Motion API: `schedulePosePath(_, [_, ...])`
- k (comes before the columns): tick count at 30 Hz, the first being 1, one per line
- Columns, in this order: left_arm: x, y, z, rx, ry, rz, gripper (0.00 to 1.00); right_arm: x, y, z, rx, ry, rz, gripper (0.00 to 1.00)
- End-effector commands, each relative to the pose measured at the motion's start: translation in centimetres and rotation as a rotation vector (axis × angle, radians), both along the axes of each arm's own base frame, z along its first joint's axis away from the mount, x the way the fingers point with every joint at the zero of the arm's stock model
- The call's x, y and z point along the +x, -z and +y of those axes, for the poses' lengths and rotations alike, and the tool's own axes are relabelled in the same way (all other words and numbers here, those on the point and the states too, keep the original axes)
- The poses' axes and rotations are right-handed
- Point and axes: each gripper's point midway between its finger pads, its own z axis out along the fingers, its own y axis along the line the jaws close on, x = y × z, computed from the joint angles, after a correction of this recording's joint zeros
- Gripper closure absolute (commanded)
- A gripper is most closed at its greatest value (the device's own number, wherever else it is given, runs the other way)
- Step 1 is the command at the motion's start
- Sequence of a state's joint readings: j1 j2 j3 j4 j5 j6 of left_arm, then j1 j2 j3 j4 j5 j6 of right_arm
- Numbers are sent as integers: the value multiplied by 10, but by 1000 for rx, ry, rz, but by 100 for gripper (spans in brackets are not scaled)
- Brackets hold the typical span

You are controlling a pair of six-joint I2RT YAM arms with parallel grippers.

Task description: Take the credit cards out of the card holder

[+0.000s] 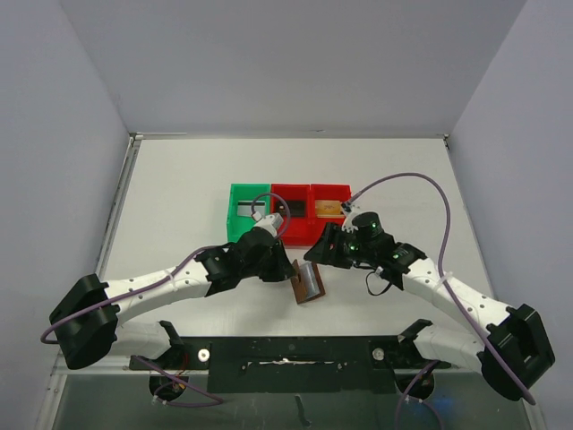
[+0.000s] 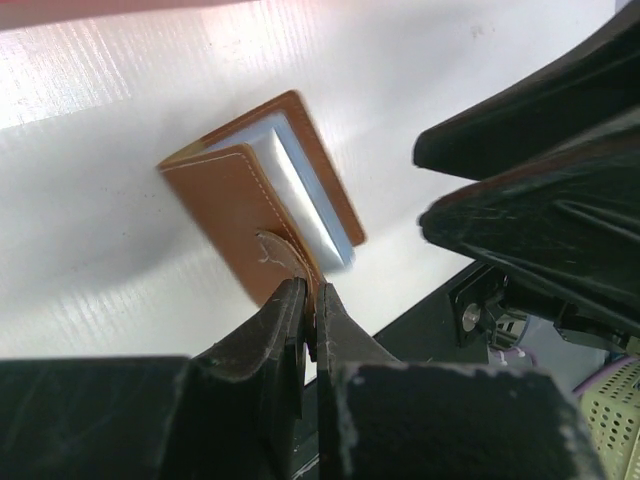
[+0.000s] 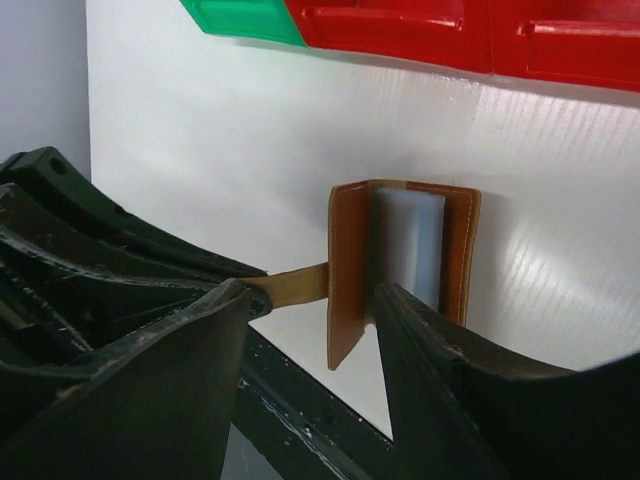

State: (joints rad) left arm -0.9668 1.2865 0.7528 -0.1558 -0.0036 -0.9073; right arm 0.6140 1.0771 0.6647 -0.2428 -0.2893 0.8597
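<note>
Left gripper (image 2: 310, 295): fingers pressed together, pinching the brown strap (image 2: 285, 255) of the wallet (image 2: 225, 200). The strap runs taut from the fingertips to the front flap.

Right gripper (image 3: 310, 300): fingers spread, nothing held. Its tips stand just short of the open side of the wallet. Contact with the flap cannot be told.

The wallet is held up above the table, near the middle of its near edge, between the two grippers and well short of the red and green bins (image 1: 286, 213). It is part open like a book. Clear plastic card (image 3: 410, 240) sleeves sit inside, flat against the back panel.

Key relation: the wallet's long axis runs roughly near edge to far edge. The open side faces the right gripper, so that is likely the arm to reach in for the cards while the left one anchors the strap.
</note>
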Motion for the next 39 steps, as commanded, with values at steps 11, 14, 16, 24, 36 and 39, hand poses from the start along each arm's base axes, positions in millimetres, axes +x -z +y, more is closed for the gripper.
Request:
schedulePosePath(11, [2,4,41,64,-131,-25,100,-1,53,-7,-77,32,110,54])
schedulePosePath(14, [-6,25,63,119,-174,8,100,-2,54,-1,-70,8,118,55])
schedulePosePath(16, [-10,37,74,145,-194,29,100,-2,55,2,-67,-5,126,56])
schedulePosePath(24, [-18,58,85,180,-210,68,100,-6,62,20,-38,-52,164,56])
schedulePosePath(36, [-15,58,79,161,-196,53,100,-13,55,48,38,-146,181,62])
schedulePosePath(39, [-13,55,77,144,-201,46,100,-14,50,59,90,-165,177,64])
